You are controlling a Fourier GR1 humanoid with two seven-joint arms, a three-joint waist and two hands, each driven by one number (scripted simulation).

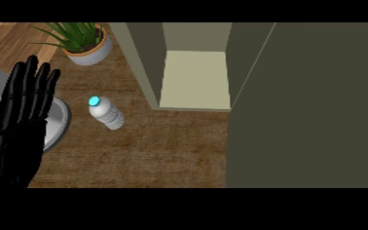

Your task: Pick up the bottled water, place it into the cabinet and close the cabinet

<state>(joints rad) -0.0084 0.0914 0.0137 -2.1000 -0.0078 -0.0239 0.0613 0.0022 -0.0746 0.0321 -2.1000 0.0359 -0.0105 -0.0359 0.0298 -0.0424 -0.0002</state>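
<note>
A clear water bottle (106, 113) with a light blue cap stands upright on the wooden counter, left of the cabinet. The cabinet (194, 78) is open, showing a pale shelf inside; its dark olive door (298, 107) swings out toward me and fills the view's right side. My left hand (25, 112) rests at the left edge with straight fingers pointing up, apart from the bottle and holding nothing. My right hand does not show.
A potted green plant (84, 41) in a white pot stands at the back left. A grey object with a round base stands partly hidden behind my left hand. Bare wooden counter (165, 151) stretches in front of the cabinet.
</note>
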